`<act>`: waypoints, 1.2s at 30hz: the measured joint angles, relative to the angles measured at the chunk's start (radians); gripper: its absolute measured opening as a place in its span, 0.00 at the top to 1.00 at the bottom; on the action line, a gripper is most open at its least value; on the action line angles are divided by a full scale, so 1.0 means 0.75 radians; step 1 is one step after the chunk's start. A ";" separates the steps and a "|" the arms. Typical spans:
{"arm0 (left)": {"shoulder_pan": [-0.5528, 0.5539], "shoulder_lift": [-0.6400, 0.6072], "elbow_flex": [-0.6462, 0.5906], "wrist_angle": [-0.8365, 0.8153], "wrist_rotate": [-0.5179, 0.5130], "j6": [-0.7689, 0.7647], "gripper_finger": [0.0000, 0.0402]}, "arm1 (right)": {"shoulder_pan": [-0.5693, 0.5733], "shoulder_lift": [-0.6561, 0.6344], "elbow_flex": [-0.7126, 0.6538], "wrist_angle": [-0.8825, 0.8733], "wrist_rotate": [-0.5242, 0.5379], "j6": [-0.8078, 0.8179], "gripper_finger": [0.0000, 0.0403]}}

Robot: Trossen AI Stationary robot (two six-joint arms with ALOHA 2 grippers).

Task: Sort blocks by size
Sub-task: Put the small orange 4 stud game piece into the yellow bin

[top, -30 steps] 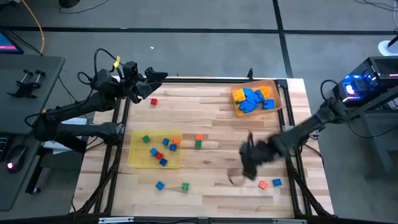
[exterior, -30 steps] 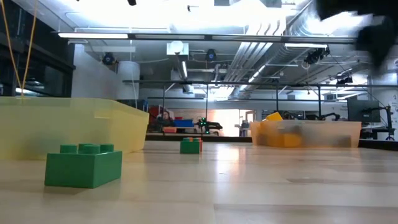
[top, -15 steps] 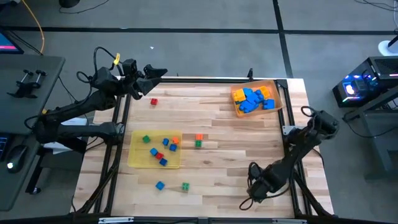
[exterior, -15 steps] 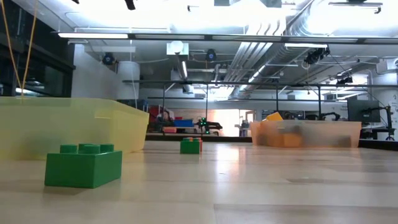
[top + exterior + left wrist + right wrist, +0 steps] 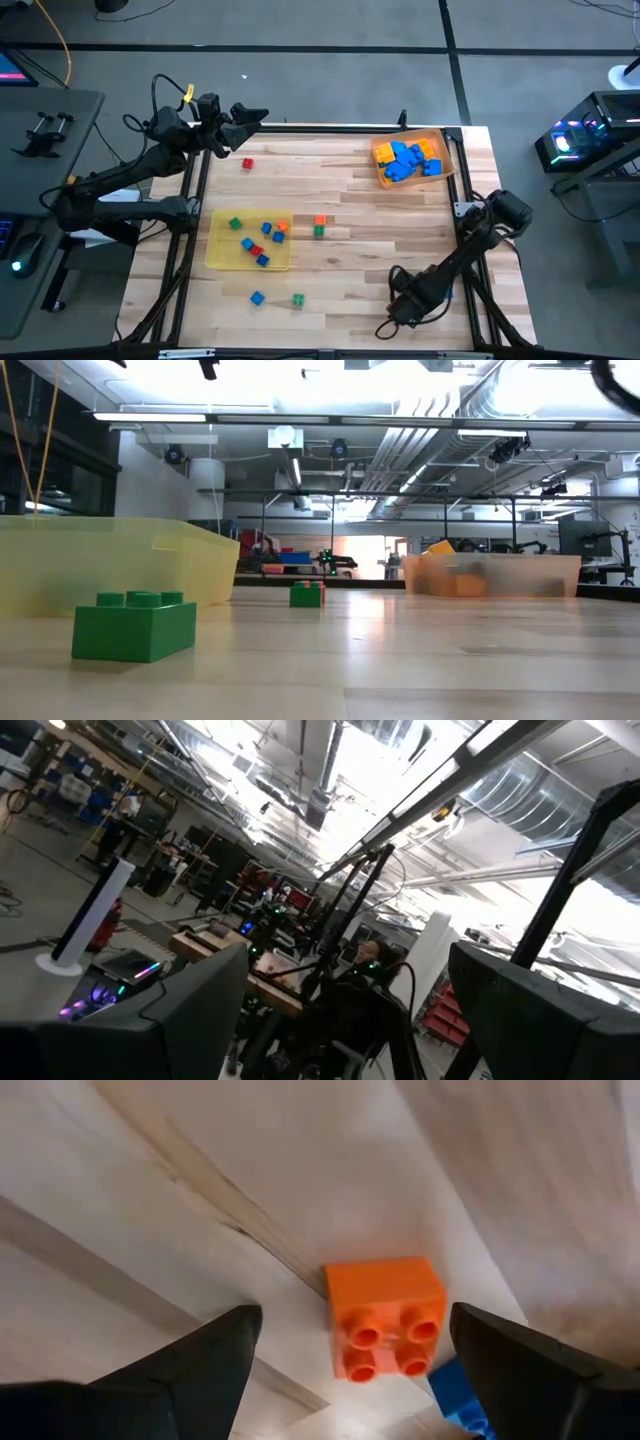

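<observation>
My right gripper is open and low over the table near its near right corner. In the right wrist view a small orange brick lies studs-up on the wood between and beyond the open fingers, with a blue brick against it. The high view hides both under the gripper. My left gripper is open and empty, held above the table's far left corner. Loose small bricks lie on the table: red, orange, green, blue, green.
A yellow tray at the middle left holds several small bricks. An orange tray at the far right holds larger blue and orange bricks. In the low view the green brick stands close by, with the yellow tray behind it.
My right gripper has gone from the table's middle right toward the near edge and down. It now stands over the orange and blue bricks and hides them in the high view. My left arm has kept still.
</observation>
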 joint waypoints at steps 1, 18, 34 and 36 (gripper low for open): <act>0.000 0.000 0.000 0.000 0.000 0.000 0.18 | -0.004 0.010 0.000 0.004 -0.013 -0.010 0.19; 0.000 0.000 0.000 0.026 -0.014 -0.008 0.18 | -0.143 -0.162 0.084 -0.352 0.190 -0.411 0.66; 0.000 0.001 0.000 0.021 -0.081 0.024 0.18 | -1.095 -0.193 0.099 1.139 0.587 -1.227 0.66; 0.000 0.001 0.000 0.021 -0.091 0.024 0.18 | -1.128 -0.136 0.116 1.306 0.566 -1.234 0.66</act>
